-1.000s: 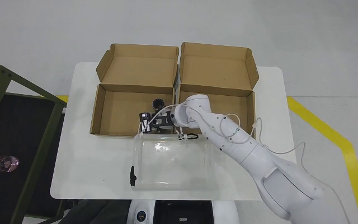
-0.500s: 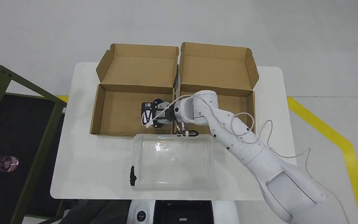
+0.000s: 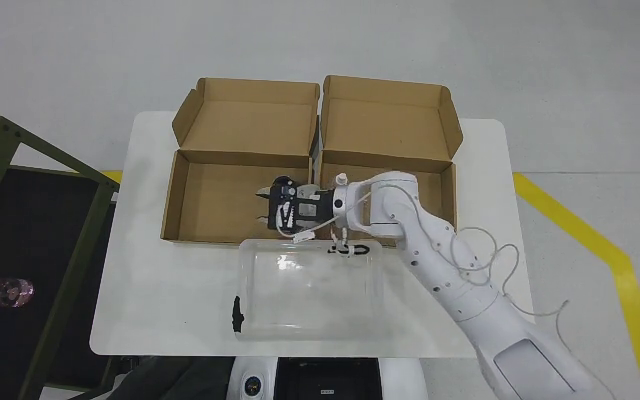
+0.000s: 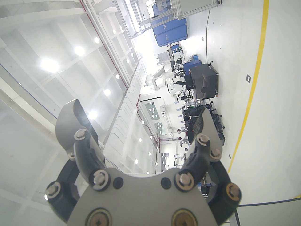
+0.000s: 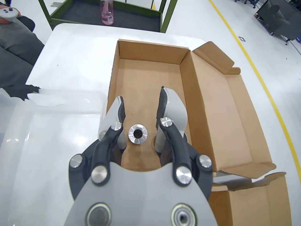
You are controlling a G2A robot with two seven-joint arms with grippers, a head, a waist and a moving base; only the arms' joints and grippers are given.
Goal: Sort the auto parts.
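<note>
My right gripper (image 3: 272,205) (image 5: 142,97) hangs open over the near right corner of the left cardboard box (image 3: 215,200) (image 5: 145,76). A short silver metal sleeve (image 5: 137,134) with a round bore stands on the box floor between the fingers, touching neither. A clear plastic bin (image 3: 248,290) (image 5: 47,123) sits just in front of the boxes, with a small black part (image 3: 237,315) at its left rim. The left gripper (image 4: 140,109) is open with nothing in it and faces away from the table toward the room's ceiling.
A second open cardboard box (image 3: 430,190) (image 5: 247,198) stands directly right of the first, both with lids folded back. The white table (image 3: 150,280) has bare room left of the bin. A green cart (image 5: 70,1) with a pink bottle (image 5: 107,3) stands beyond the table's left side.
The right arm's wrist has swung round over the left box, its elbow shifting right. The gripper now lies level and points left, still above the box's near right corner.
</note>
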